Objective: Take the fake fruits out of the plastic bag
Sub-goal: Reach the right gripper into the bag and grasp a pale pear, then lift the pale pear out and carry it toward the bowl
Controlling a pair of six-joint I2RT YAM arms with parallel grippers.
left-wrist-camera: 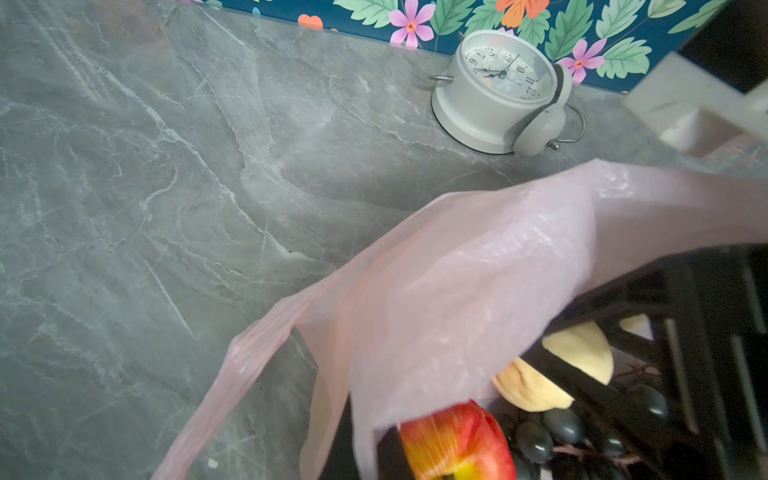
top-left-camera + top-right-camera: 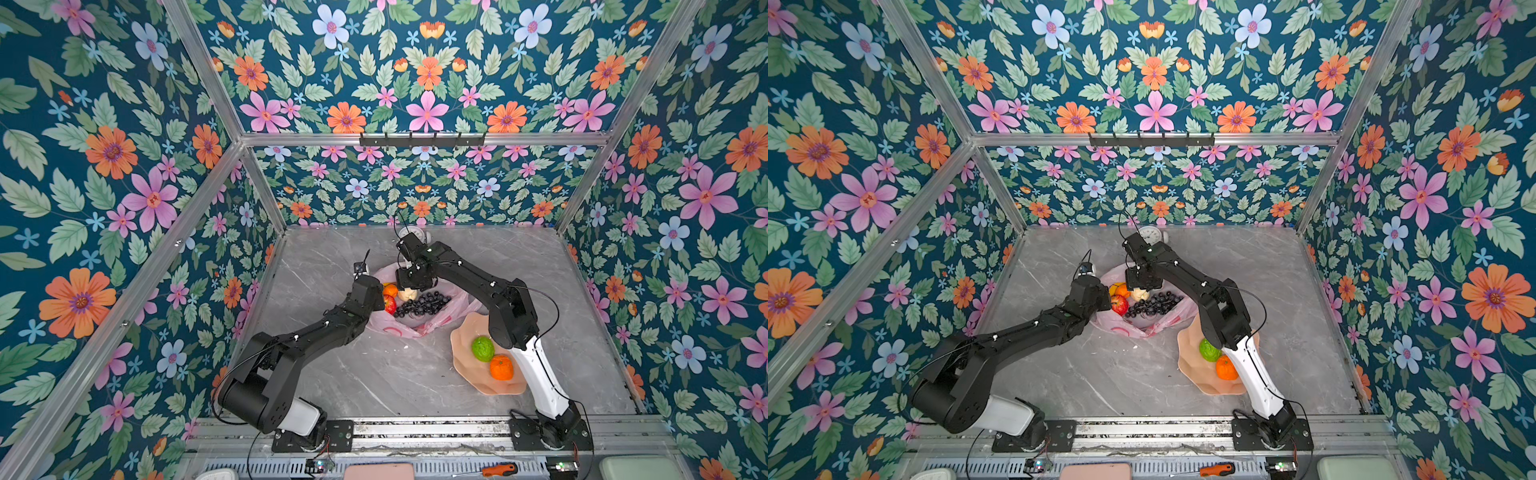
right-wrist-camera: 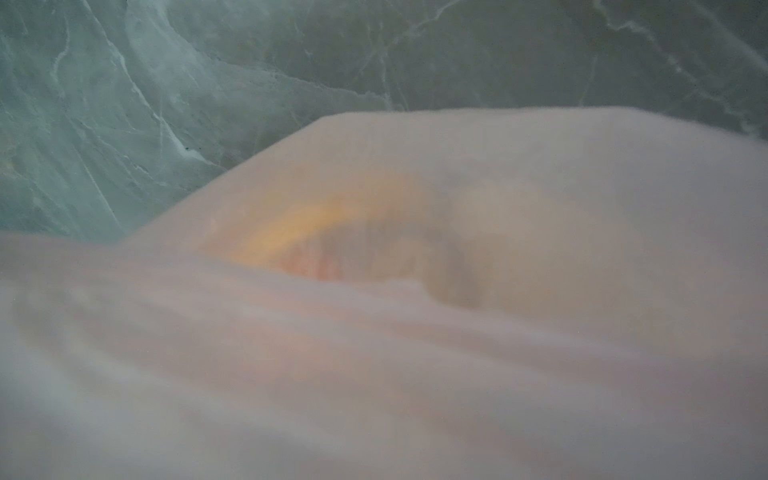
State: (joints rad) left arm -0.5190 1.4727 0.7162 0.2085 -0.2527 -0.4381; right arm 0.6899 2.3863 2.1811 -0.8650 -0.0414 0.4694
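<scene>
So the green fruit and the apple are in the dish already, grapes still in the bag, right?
No. Beside the green fruit in the dish lies an orange, not the apple; the apple is in the bag with the grapes. Both top views show it.

Both arms reach toward frame centre in both top views, left pincer [image 2: 381, 300] closed, right pincer [image 2: 409, 287] pointing down, jaws parted.

One bag [image 2: 415, 328], one dish [image 2: 463, 368], one clock [image 1: 494, 91], seven pieces of fruit.
Under the right gripper [image 2: 409, 287], in the bag: one apple [image 2: 390, 304], one orange [image 2: 389, 290], one grape bunch [image 2: 419, 305], one banana [image 3: 311, 224] dim through the film, one cream fruit [image 2: 408, 294], possibly two. Apart from it, on the dish: one green fruit [image 2: 482, 348], one second orange [image 2: 501, 367].
</scene>
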